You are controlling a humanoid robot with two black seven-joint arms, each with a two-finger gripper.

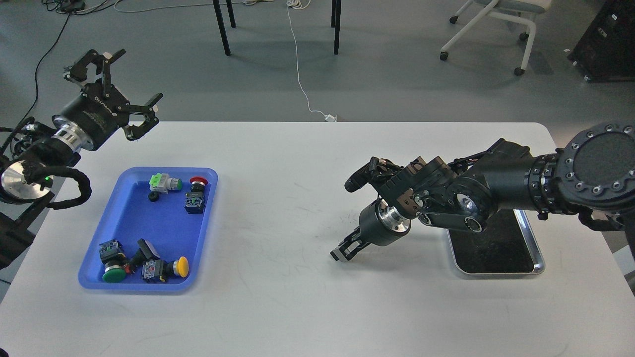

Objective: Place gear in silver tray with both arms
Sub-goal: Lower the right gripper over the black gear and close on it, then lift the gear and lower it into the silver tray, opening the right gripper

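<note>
Lying right of the right fingers [343, 250] — closure unclear — silver tray [538, 260]; left fingers [130, 87] spread.

On my feed a white table [278, 208] fills most of the frame. Left of centre sits a blue plastic tray [130, 233] holding push-button switches: green-capped [165, 183] and red-capped [197, 183] units at its top, green [113, 273] and yellow [181, 267] mushroom buttons at its bottom. A white cable [299, 69] crosses the grey floor at upper centre; an office chair [496, 29] stands upper right.
</note>
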